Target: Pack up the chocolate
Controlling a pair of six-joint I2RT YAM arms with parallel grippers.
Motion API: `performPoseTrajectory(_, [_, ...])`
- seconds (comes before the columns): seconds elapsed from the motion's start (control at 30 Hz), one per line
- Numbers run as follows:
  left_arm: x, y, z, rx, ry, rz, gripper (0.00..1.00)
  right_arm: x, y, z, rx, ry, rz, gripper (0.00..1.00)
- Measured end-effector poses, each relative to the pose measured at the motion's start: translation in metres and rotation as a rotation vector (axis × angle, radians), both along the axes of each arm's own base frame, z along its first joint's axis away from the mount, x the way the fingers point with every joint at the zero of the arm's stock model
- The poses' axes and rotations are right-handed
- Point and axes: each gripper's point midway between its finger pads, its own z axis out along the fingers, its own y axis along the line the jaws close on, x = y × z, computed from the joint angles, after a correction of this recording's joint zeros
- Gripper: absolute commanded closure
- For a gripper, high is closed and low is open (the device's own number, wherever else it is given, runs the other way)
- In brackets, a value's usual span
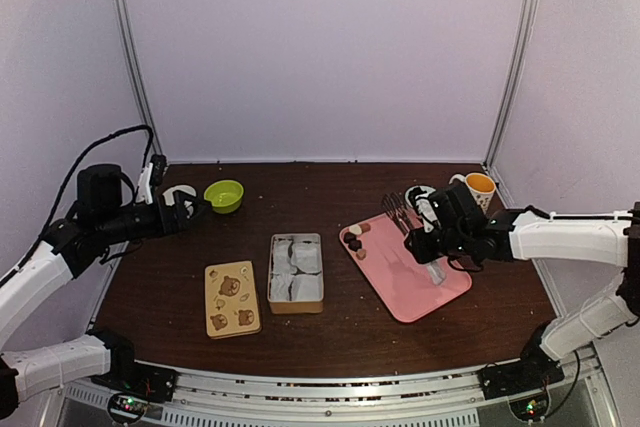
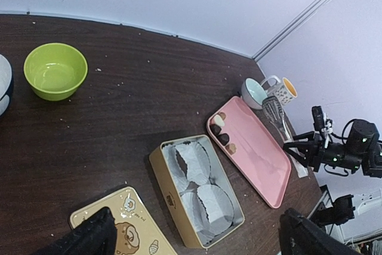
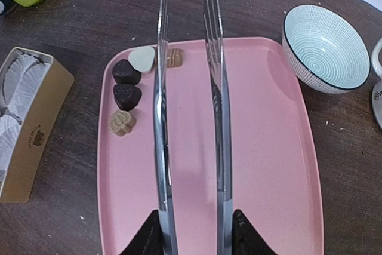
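Right gripper [image 3: 196, 226] squeezes tongs [image 3: 161, 117] over tray [image 3: 268, 147], apparently lining up on chocolates [image 3: 126, 85]. Left gripper [image 1: 185, 209] parked wide open

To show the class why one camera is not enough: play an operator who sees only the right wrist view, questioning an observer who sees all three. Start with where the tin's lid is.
Observer: The lid lies printed side up on the table, left of the tin.
Operator: My right gripper holds the tongs. And the left gripper?
Observer: The left gripper is open, beside the green bowl.
Operator: What stands right of my patterned bowl?
Observer: A mug, orange inside.
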Motion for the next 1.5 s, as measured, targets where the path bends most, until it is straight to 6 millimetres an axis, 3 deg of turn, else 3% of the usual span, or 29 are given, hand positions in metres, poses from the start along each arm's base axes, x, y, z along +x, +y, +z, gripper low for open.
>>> performPoseTrajectory(0.37, [0.007, -0.018, -0.004, -0.044, 0.000, -0.053, 0.03, -0.035, 0.031, 0.071, 0.258, -0.062, 0.221, 0.73])
performPoseTrajectory(0.6, [0.020, -0.035, -0.017, -0.055, 0.009, -0.088, 0.04, -0.050, 0.039, 0.087, 0.348, -0.059, 0.281, 0.72])
performPoseTrajectory(0.8, [0.041, -0.044, -0.039, -0.036, 0.027, -0.095, 0.08, -0.058, 0.036, 0.073, 0.343, 0.029, 0.257, 0.67])
performPoseTrajectory(1.03, [0.068, -0.051, -0.070, -0.005, 0.041, -0.066, 0.08, -0.059, 0.030, 0.035, 0.206, 0.162, 0.201, 0.63])
performPoseTrajectory(1.27, [0.093, -0.057, -0.071, 0.020, -0.023, 0.003, 0.09, -0.072, 0.030, -0.009, 0.040, 0.281, 0.195, 0.60])
performPoseTrajectory(1.5, [0.108, -0.057, -0.062, 0.038, -0.146, 0.041, 0.07, -0.072, 0.027, -0.028, -0.070, 0.320, 0.172, 0.59])
